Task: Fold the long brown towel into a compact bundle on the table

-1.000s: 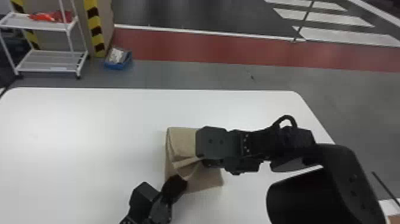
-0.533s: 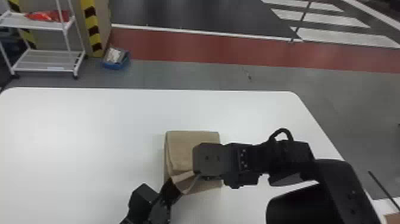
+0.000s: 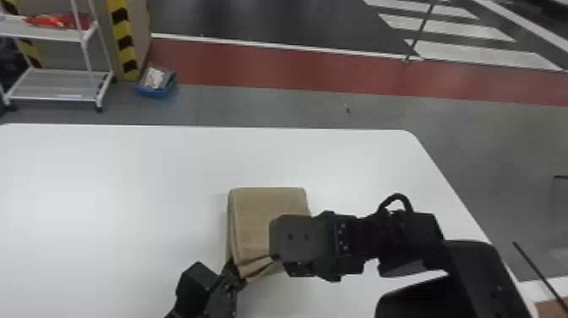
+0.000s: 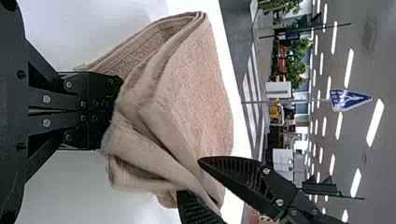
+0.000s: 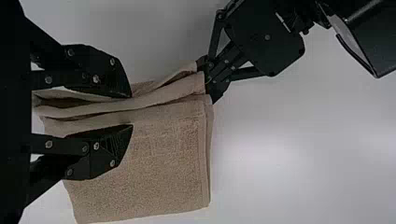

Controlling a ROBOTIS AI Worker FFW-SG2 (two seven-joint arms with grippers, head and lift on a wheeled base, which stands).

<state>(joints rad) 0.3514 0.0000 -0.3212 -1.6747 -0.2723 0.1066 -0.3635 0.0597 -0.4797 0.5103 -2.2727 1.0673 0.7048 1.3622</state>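
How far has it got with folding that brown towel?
The towel already lies in a layered stack. In hand: the left end effector grips its near-left corner; the right end effector is open around the near folds. Probably left: flattening those loose folds, letting go.

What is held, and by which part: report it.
The left claw grips the brown towel by its near left corner; the right claw stands open, gripping nothing.

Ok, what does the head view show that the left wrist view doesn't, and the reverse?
Head view, not left wrist: the rack and blue bin.
Left wrist view, not head: the blue sign, plants and ceiling lights.
Both: the towel, table, left gripper, right gripper and white floor stripes.
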